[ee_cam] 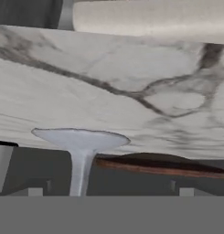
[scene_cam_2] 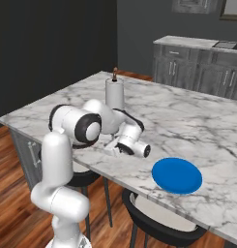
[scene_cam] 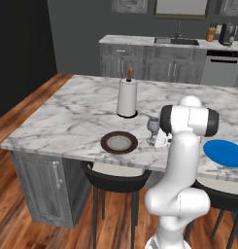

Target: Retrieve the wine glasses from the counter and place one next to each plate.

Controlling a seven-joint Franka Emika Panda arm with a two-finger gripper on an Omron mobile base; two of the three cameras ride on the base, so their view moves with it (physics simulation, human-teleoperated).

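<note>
A clear wine glass [scene_cam: 153,127] stands upright between the brown-rimmed plate [scene_cam: 119,142] and the bright blue plate [scene_cam: 224,151].

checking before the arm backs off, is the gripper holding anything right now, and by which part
Nothing is held. The gripper's jaws stand wide open, and the wine glass stands on its own foot on the island top, beside the brown-rimmed plate; its stem runs between the open fingers.

Wine glass foot and stem [ee_cam: 80,153] close up on the veined marble top [ee_cam: 131,87], dark brown plate rim [ee_cam: 163,165] just beside it, paper towel roll [ee_cam: 150,18] farther off
</note>
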